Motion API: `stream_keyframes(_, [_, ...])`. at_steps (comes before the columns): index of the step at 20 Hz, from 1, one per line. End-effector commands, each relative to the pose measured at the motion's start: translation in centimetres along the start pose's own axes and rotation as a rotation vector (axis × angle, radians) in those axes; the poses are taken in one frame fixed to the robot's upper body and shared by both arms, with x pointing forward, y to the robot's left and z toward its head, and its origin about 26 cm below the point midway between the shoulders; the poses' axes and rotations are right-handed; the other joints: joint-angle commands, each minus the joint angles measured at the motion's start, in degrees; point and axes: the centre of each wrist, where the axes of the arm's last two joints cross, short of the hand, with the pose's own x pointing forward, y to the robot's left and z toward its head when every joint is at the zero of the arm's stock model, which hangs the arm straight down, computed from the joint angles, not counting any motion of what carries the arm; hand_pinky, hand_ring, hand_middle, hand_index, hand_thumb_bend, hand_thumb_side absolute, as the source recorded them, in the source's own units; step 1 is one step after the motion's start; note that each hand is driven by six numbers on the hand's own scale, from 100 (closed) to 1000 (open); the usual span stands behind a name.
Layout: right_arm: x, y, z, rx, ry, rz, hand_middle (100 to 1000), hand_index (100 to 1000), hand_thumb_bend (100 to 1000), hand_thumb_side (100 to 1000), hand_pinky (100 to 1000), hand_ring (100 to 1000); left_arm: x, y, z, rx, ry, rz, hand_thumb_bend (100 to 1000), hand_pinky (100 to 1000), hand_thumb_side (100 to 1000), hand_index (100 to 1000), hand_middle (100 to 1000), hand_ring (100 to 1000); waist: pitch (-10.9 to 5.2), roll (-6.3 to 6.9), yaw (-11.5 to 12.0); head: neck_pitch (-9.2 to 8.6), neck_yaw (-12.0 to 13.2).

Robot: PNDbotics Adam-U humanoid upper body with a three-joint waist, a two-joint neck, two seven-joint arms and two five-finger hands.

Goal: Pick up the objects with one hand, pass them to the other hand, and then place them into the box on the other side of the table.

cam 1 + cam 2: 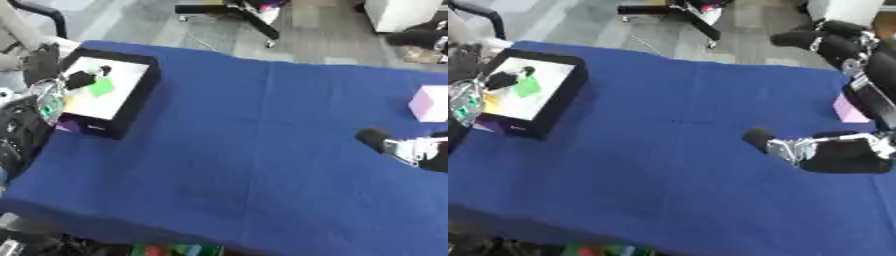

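**Reaching into the box at the table's left edge**

Hanging over the box [131, 102], the left hand [80, 79] has its dark fingers just above the white floor inside; whether they are curled or straight cannot be told; beside them lies a green piece [101, 87], and a yellow patch [490, 103] shows nearer the hand's wrist; the box is black-walled and sits at the left end of the blue table [227, 150], its near corner close to the table's left edge; a small purple bit [67, 126] shows by that corner.

Across the table, well apart from the box, a pale pink block [429, 103] stands near the right edge; in the right eye view it is partly hidden behind the robot's right arm; the right hand [798, 147] hangs well above the cloth in front of the block, one dark finger pointing left toward the middle, holding nothing that can be seen; the rest of its fingers are too blurred to judge.

Between box and right hand the cloth is one wide bare stretch, from far edge to near edge; beyond the far edge is grey floor with a chair base [241, 12]; below the near edge, some red and green shapes [175, 249] show.

No writing or label can be read anywhere.
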Motion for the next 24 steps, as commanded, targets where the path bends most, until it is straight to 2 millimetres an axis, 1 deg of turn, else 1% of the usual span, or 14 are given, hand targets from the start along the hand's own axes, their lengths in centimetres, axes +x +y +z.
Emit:
stream_keyframes(1, [0.2,-0.8,0.0,-0.017,-0.007,0.021,754,858,577,473,794,809,0.3,5.1,-1.9,0.129,-0.047,0.006,859,951,772,959,880,900,-0.81,0.10,0.17,-0.16,-0.29])
stream_keyframes(3, [0.2,-0.8,0.0,-0.017,-0.006,0.021,754,859,576,474,794,809,1.1,6.5,-2.1,0.176,-0.084,0.018,849,955,737,951,867,888,-0.84,0.06,0.27,-0.16,-0.57])
stream_keyframes(4, [0.2,-0.8,0.0,-0.018,-0.005,0.021,754,859,576,475,794,809,1.6,7.2,-2.2,0.202,-0.104,0.028,839,957,774,946,861,880,-0.86,0.03,0.32,-0.16,-0.73])
stream_keyframes(5, [0.2,-0.8,0.0,-0.018,-0.005,0.022,753,859,576,474,794,809,2.1,7.8,-2.2,0.230,-0.128,0.044,820,959,698,945,859,879,-0.87,0.01,0.36,-0.16,-0.95])
stream_keyframes(7, [0.2,-0.8,0.0,-0.020,-0.005,0.022,754,860,576,474,794,809,3.2,8.8,-2.0,0.276,-0.180,0.086,775,966,667,936,842,862,-0.87,-0.04,0.44,-0.16,-1.51])
stream_keyframes(9, [0.2,-0.8,0.0,-0.022,-0.004,0.022,755,860,576,474,794,809,4.8,9.4,-1.6,0.313,-0.239,0.155,720,971,650,920,811,828,-0.84,-0.13,0.51,-0.16,-2.44])
stream_keyframes(11, [0.1,-0.9,0.0,-0.026,0.000,0.024,756,861,576,473,794,810,6.7,9.7,-0.9,0.336,-0.303,0.234,669,972,640,906,779,793,-0.76,-0.31,0.55,-0.16,-3.99])
stream_keyframes(12, [0.1,-0.9,0.1,-0.029,0.004,0.026,756,861,576,473,794,810,7.5,9.8,-0.5,0.342,-0.335,0.271,669,972,640,906,779,793,-0.72,-0.39,0.59,-0.16,-4.65])
stream_keyframes(13, [0.0,-1.0,0.1,-0.035,0.012,0.030,757,861,578,473,794,810,8.5,9.8,-0.1,0.347,-0.371,0.309,623,975,631,892,754,766,-0.63,-0.52,0.46,-0.16,-5.88])
stream_keyframes(16, [-0.5,-1.5,0.5,-0.059,0.059,0.052,759,858,583,468,792,811,11.5,9.0,2.0,0.335,-0.483,0.424,593,979,630,884,737,752,-0.40,-0.81,0.41,-0.16,-9.47])
stream_keyframes(19, [-1.5,-1.9,1.2,-0.072,0.134,0.074,761,855,598,449,788,816,14.1,7.9,4.5,0.293,-0.595,0.526,561,985,643,877,726,742,-0.14,-1.16,0.40,-0.16,-13.87])
stream_keyframes(21, [-3.0,-2.1,2.1,-0.077,0.217,0.081,777,850,631,419,782,830,15.8,7.3,6.3,0.255,-0.672,0.596,514,985,654,871,714,729,0.15,-1.48,0.30,-0.16,-18.54])
stream_keyframes(23, [-4.7,-2.2,3.0,-0.074,0.305,0.082,786,851,640,410,785,836,17.5,6.6,8.4,0.207,-0.751,0.675,499,985,658,870,711,726,0.39,-1.64,0.55,-0.16,-23.04])
stream_keyframes(24, [-5.5,-2.2,3.4,-0.072,0.346,0.084,800,851,655,397,792,849,18.1,6.3,9.4,0.184,-0.787,0.711,489,986,662,868,709,724,0.49,-1.70,0.70,-0.16,-24.79])
